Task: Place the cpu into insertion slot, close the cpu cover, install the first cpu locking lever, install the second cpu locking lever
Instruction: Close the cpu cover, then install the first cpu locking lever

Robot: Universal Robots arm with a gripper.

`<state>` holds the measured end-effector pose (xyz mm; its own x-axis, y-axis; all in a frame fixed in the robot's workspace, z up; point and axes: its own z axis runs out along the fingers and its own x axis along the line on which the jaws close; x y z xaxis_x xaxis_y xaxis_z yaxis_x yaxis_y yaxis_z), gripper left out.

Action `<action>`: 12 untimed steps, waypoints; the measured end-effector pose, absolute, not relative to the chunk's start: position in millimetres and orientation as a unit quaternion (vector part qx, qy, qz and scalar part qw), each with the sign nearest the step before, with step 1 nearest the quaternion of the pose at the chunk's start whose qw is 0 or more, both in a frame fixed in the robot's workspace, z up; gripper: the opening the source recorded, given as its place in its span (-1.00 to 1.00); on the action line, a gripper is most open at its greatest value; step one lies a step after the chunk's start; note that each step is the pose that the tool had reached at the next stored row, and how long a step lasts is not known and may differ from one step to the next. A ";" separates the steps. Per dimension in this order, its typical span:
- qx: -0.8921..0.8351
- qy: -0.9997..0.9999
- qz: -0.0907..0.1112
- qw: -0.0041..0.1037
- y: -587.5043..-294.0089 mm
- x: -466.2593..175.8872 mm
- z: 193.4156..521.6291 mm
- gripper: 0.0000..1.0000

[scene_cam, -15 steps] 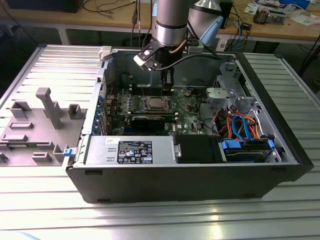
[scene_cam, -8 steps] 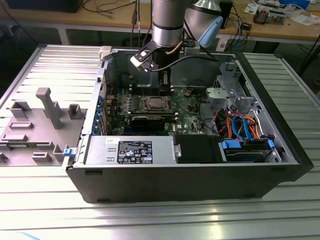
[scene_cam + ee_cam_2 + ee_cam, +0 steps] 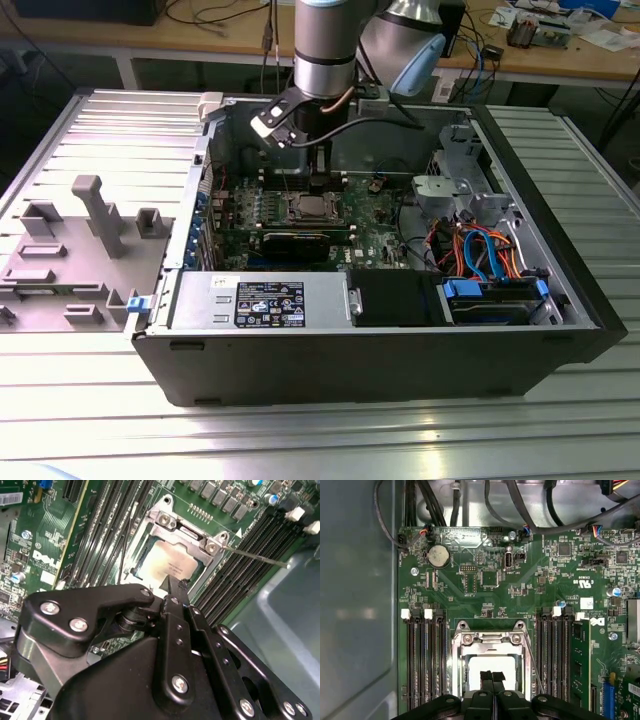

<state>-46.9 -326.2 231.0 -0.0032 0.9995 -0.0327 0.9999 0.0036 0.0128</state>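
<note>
Hanging straight down into the open case (image 3: 380, 365) on the worktop (image 3: 300, 440), the arm holds its jaws pinched together with nothing between them, tips right over the slot (image 3: 308, 209) in the middle of the board (image 3: 485, 587). The cpu (image 3: 490, 662) already lies flat in that slot. Its pale metal top shows through the window of the cover (image 3: 464, 667), which looks folded down around it. In the first wrist view the tips sit over the half of the cpu nearest the wrist; whether they touch it or hover just above, I can't quite tell from here. What matters is the lever (image 3: 256, 558), a thin wire rod that starts at one corner of the cover and runs slantwise over the memory slots (image 3: 240, 575), away from the jaws. It looks unlatched, with its free end well off to one side of the tips, so the jaws are over the chip and beside the rod, not on it.
</note>
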 end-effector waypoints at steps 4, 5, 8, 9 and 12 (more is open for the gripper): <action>0.702 0.712 -0.007 0.016 -326.2 -47.5 230.4 -0.79; 0.702 0.712 -0.007 0.016 -326.2 -47.5 230.4 -0.79; 0.702 0.712 -0.007 0.016 -326.2 -47.5 230.4 -0.79; 0.702 0.712 -0.007 0.016 -326.2 -47.5 230.3 -0.79; 0.702 0.712 -0.007 0.016 -326.2 -47.5 230.4 -0.79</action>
